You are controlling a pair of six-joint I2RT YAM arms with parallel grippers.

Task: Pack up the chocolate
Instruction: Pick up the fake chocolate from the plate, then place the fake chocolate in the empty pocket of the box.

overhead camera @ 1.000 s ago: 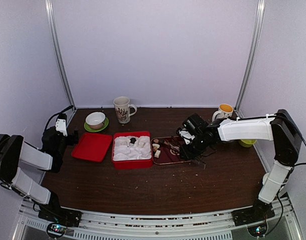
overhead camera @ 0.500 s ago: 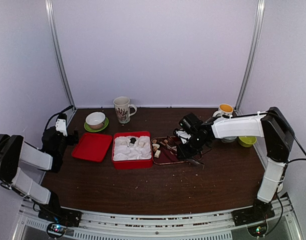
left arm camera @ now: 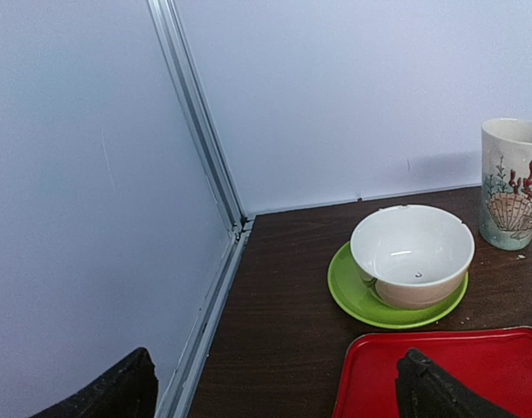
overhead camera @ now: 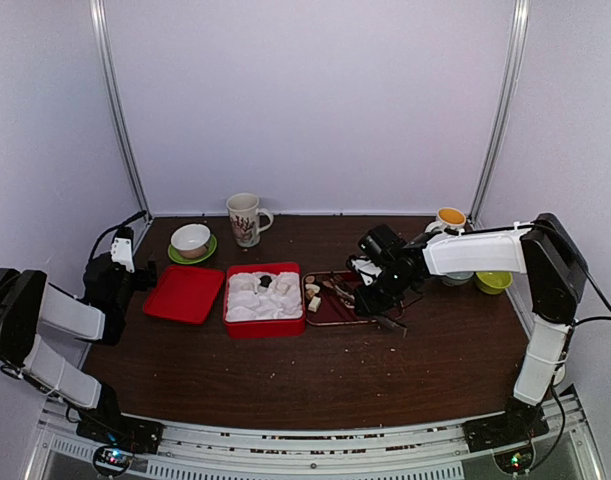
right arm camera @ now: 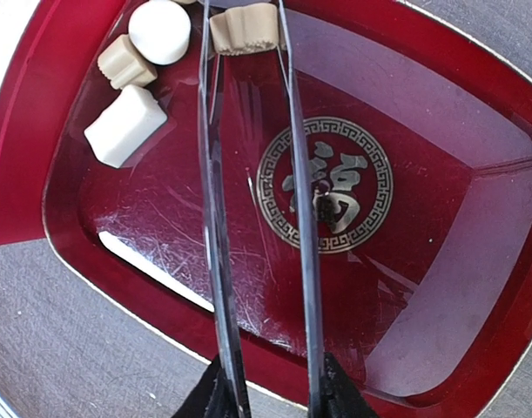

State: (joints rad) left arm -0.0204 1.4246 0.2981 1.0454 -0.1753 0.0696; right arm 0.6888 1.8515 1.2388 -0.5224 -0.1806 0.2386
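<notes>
Tan chocolate (right arm camera: 244, 30) between tips of tongs in right end effector (right arm camera: 245, 16) near tray (right arm camera: 65, 235) rim; left end effector (left arm camera: 274, 376) gapes.

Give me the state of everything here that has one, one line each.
Red box, open, one dark piece in its white insert.
Red lid, off, flat left of the box.
Tray, holding cream chocolate pieces at one end.
Right gripper, fingers on metal tongs whose tips flank a tan piece; grip unclear.
Left gripper, open, empty.
White bowl, upright, empty, on a green saucer.
Shell mug, upright.
</notes>
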